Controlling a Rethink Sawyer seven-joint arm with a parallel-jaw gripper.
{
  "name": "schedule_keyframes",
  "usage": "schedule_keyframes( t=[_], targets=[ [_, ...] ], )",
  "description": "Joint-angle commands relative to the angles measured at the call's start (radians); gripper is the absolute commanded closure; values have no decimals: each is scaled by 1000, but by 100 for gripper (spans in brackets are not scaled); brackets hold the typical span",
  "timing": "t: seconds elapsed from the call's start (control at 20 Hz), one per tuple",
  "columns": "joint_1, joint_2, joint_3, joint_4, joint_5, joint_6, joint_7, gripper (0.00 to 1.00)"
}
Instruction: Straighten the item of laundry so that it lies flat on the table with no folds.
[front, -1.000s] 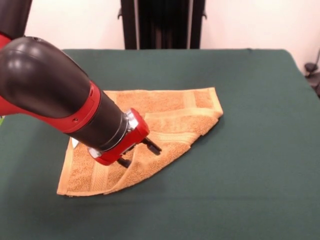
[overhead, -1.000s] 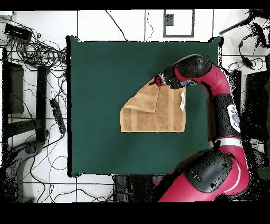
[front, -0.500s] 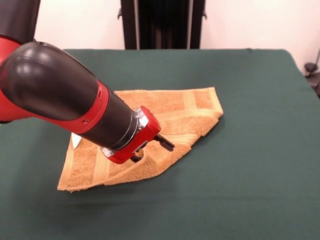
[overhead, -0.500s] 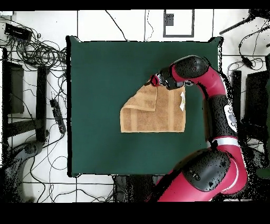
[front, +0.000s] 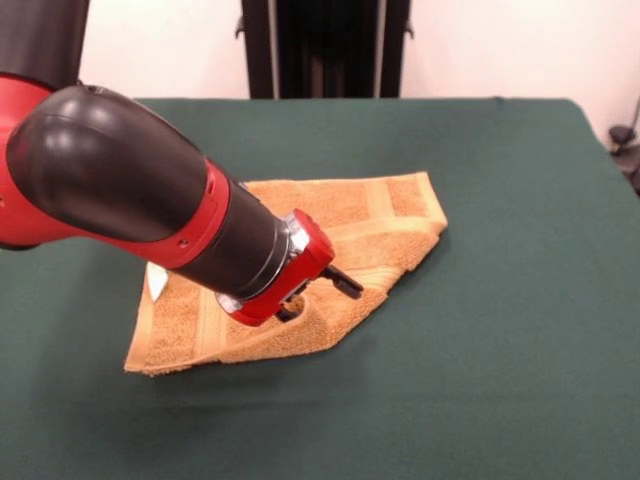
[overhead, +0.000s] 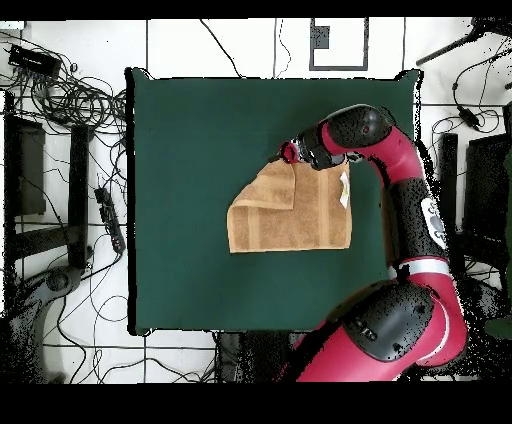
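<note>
The tan-orange towel (front: 385, 222) lies on the green table (front: 510, 360), with one corner folded over diagonally so the shape is roughly triangular. Its white tag (front: 155, 281) peeks out beside the arm. My gripper (front: 318, 298) is low on the towel's folded near edge and wide open, with one black finger (front: 345, 284) showing on top. In the overhead view the gripper (overhead: 281, 156) is at the towel's (overhead: 290, 215) top corner, and the tag (overhead: 345, 190) is at its right edge. The arm hides part of the towel's left side.
The table (overhead: 190, 130) has wide bare cloth all around the towel. A black stand (front: 325, 48) rises behind the far edge. Cables (overhead: 70, 100) and black gear lie on the floor left of the table in the overhead view.
The gripper has moved right in the front view, dragging the folded edge along. The towel's near-left corner has shifted right and the near edge is more lifted.
</note>
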Motion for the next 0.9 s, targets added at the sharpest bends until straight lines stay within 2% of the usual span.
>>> schedule_keyframes(
  t=[0.05,0.45,0.7,0.9],
  targets=[
    [87,46,23,102,27,-49,66,0],
    [103,42,17,111,32,-68,96,0],
    [112,45,-2,95,55,-35,165,0],
    [117,37,-29,103,69,-73,250,0]
  ],
)
